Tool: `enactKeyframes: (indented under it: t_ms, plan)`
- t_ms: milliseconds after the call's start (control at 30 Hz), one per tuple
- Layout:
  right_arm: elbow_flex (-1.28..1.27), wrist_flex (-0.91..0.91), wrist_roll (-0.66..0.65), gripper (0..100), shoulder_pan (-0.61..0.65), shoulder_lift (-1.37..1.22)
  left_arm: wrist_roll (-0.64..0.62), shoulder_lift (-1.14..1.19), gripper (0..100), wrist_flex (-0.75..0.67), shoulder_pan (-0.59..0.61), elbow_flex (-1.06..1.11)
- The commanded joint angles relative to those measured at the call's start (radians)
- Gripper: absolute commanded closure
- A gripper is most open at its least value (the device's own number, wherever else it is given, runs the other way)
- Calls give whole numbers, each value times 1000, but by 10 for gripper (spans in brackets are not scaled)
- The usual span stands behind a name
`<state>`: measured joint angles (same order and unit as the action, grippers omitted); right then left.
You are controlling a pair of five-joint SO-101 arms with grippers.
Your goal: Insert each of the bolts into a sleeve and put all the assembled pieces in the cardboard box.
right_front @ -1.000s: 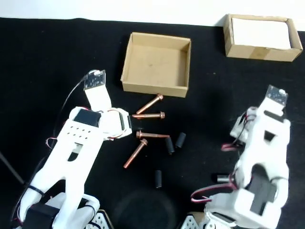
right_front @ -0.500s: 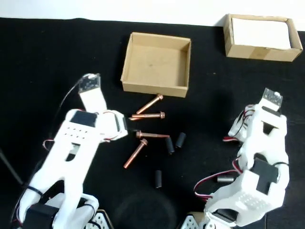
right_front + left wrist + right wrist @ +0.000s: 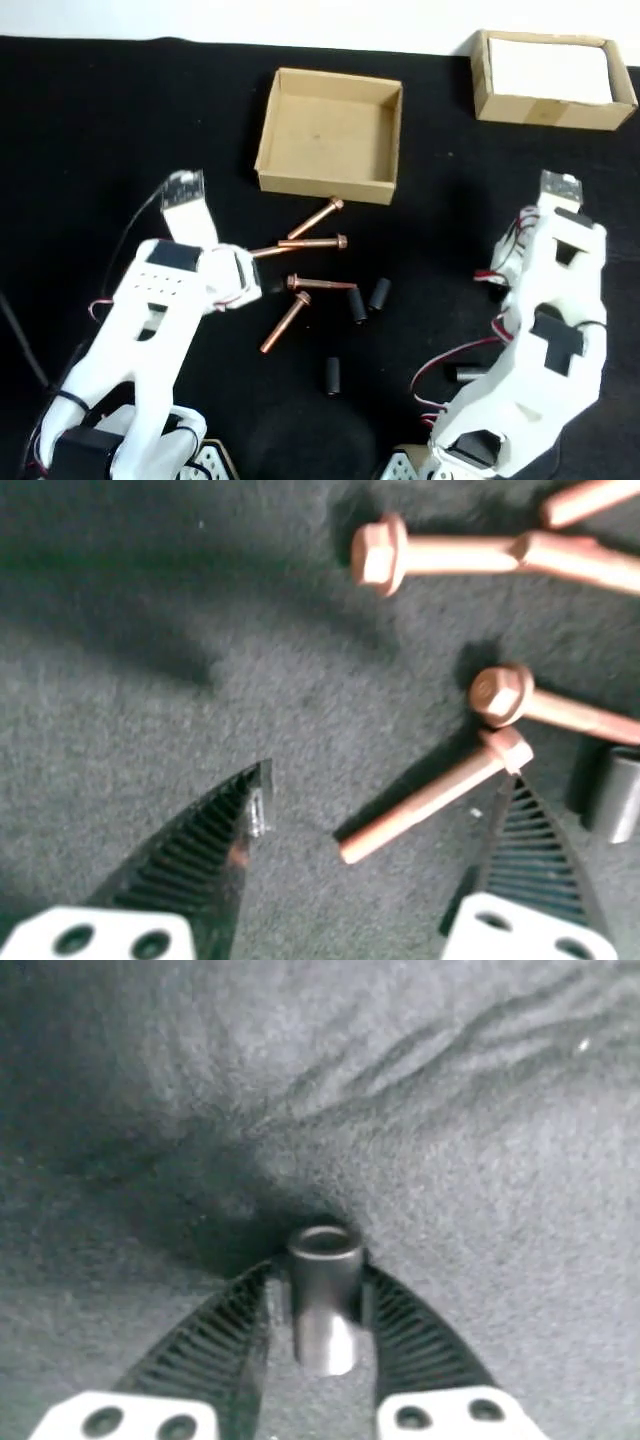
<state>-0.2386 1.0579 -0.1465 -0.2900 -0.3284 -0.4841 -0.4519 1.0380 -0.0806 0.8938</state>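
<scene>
Several copper bolts (image 3: pixel 300 243) lie on the black mat in front of the open cardboard box (image 3: pixel 330 185), with two black sleeves (image 3: pixel 357 305) beside them. My left gripper (image 3: pixel 390 780) hangs open just above the mat. One bolt (image 3: pixel 430 798) lies between its fingers (image 3: pixel 215 850), untouched; in the high view this gripper (image 3: pixel 258 278) sits at the left end of the bolts. My right gripper (image 3: pixel 320 1270) is shut on a black sleeve (image 3: pixel 325 1310), lying flat on bare mat. The right arm (image 3: pixel 545 300) stands at the right side.
A second cardboard box (image 3: pixel 548 110) with a white sheet inside stands at the far right corner. Another sleeve (image 3: pixel 331 375) lies nearer the front. The mat's far left is bare.
My left arm has drawn back a little to the left from the bolts. The right arm has shifted and turned, its wrist now farther up the table.
</scene>
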Motion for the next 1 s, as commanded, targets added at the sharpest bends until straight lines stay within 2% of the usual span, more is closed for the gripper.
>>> enactKeyframes:
  t_ms: [0, 167, 400, 500, 567, 633, 700, 833, 967]
  plan:
    - [59, 73, -21, 991, 77, -31, 0, 1, 663, -11, 2, 13]
    - [156, 213, 11, 991, 74, -30, -18, -2, 664, -11, -1, 16]
    - [484, 561, 31, 991, 70, -28, -101, -8, 669, -11, -2, -36]
    - [645, 707, 78, 991, 70, -28, -107, -4, 756, -11, -4, -67]
    - [690, 708, 83, 991, 67, 7, -104, -1, 857, -11, -13, -94]
    - [656, 705, 83, 991, 59, 85, -103, -1, 946, -12, -16, -127]
    - [598, 705, 77, 991, 77, 173, -103, -1, 989, -32, -24, -143]
    - [429, 705, 74, 991, 133, 386, -104, 1, 955, -127, -25, -145]
    - [248, 700, 74, 991, 189, 591, -104, 2, 861, -201, -25, -145]
